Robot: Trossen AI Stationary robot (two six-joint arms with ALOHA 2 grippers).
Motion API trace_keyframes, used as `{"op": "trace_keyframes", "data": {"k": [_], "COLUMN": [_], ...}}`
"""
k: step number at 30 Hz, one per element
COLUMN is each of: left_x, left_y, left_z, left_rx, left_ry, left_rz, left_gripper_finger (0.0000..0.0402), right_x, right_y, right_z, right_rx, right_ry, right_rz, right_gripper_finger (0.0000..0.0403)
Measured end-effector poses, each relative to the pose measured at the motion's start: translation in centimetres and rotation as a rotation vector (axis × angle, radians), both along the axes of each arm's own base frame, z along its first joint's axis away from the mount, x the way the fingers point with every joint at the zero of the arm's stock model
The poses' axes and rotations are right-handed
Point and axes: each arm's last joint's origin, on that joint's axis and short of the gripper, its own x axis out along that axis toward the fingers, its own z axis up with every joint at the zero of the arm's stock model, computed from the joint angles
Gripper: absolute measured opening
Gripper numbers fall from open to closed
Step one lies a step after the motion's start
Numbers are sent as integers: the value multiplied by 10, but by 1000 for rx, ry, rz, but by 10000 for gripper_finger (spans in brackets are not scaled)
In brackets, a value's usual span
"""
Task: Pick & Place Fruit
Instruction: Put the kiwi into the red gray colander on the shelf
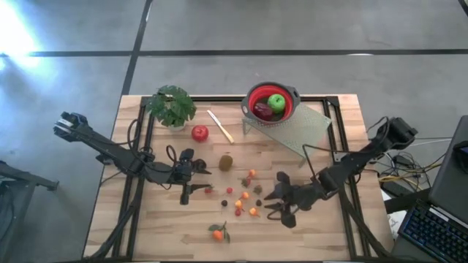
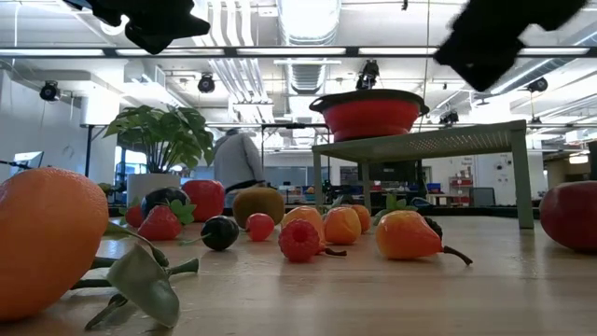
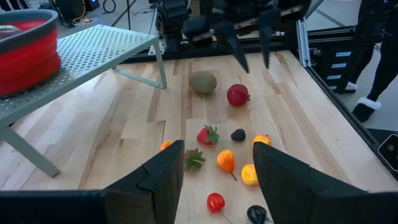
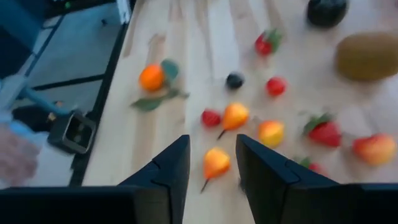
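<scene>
**Two arms close in on scattered fruit**

A wooden table (image 1: 329,226) carries the scene, with a perforated metal stand (image 1: 296,126) at its far edge as the landmark. On the stand sits a red bowl (image 1: 272,101) already holding a green apple (image 1: 276,101) and a dark plum (image 1: 262,110). Beside the stand, on the left arm's side, are a potted plant (image 1: 170,106), a pale knife (image 1: 219,126) and a red apple (image 1: 199,133).

The left gripper (image 1: 187,185) hangs well above the table, toward the camera from the stand and on the plant's side, fingers parted and empty. The right gripper (image 1: 284,204) hangs nearer the stand's side, its fingers (image 4: 165,171) also apart with nothing between them.

Between the two grippers lies the remaining fruit: a kiwi (image 1: 226,162) closest to the stand, then strawberries (image 3: 208,134) and small orange berries (image 1: 254,211), and a leafy tangerine (image 1: 218,234) farthest from it.

The right wrist view puts an orange berry (image 4: 216,162) just ahead of the gap between the right fingers, its stem trailing back toward the gripper. That arm looks the nearer and better lined up; a short forward drop would likely bracket the berry across its narrow width.
</scene>
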Motion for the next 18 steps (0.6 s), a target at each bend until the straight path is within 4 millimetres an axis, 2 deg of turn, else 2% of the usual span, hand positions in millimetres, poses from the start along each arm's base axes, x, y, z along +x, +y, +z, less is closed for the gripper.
{"op": "trace_keyframes", "data": {"k": [9, 13, 18], "left_x": [0, 0, 0], "left_y": [0, 0, 0], "left_z": [0, 0, 0], "left_rx": [0, 0, 0], "left_ry": [0, 0, 0], "left_rz": [0, 0, 0], "left_gripper_finger": [197, 197, 197], "right_x": [-29, -42, -48], "right_y": [30, 32, 28], "right_z": [-10, -17, -22], "right_rx": [106, 110, 141], "right_ry": [128, 209, 292], "right_rz": [-12, -106, -196], "right_gripper_finger": [119, 111, 102]}}
